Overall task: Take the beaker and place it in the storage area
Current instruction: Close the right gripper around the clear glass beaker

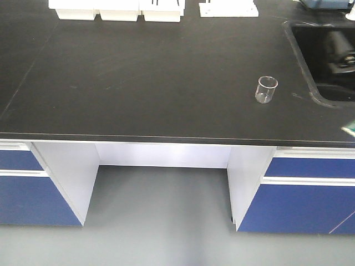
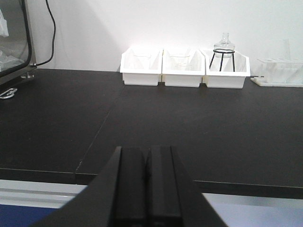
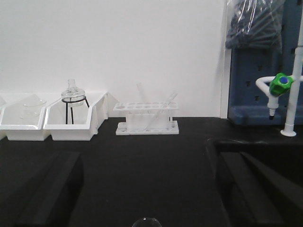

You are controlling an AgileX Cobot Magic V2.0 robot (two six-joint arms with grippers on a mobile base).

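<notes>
Left claw (image 2: 147,150) closed, empty; right claw (image 3: 147,163) spread wide, at black counter (image 1: 138,83).

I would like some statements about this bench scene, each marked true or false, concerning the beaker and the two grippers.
1. The beaker stands upright on the black counter. True.
2. The beaker is inside the sink. False: it stands on the counter, beside the sink.
3. The left gripper is shut and empty. True.
4. The right gripper grips the beaker. False: its jaws are open and hold nothing.
</notes>
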